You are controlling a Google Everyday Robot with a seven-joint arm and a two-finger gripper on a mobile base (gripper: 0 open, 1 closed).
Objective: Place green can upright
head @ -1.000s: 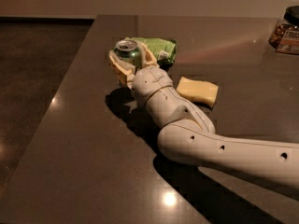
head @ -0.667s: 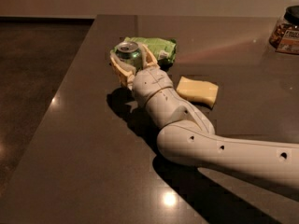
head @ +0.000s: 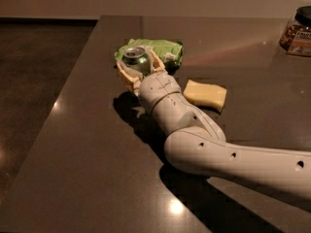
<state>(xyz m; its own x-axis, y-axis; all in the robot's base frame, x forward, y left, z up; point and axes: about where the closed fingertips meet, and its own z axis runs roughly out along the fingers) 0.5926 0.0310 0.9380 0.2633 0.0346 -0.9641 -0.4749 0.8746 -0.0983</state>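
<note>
Small cylindrical green metal drink can (head: 135,58) noted between the two pale fingers of the gripper (head: 137,63), near the table's far left edge and just in front of a crinkly green-and-white snack bag (head: 163,49). Jaws are opening at the can's sides, one finger each flank. Silver top is seen facing up and toward the camera, so the can is judged tilted. Contact with the dark grey table (head: 87,169) cannot be told.

Handling, as judged: light, thin-walled, smooth, easily dented, liable to slip or roll. Best held mid-body, across the round.

Containers: clear jar with dark lid (head: 296,32) at far right, lid on, brownish contents visible. Bag contents hidden. Whether the can is opened cannot be told. Pale yellow block (head: 205,93) lies beside the arm.
</note>
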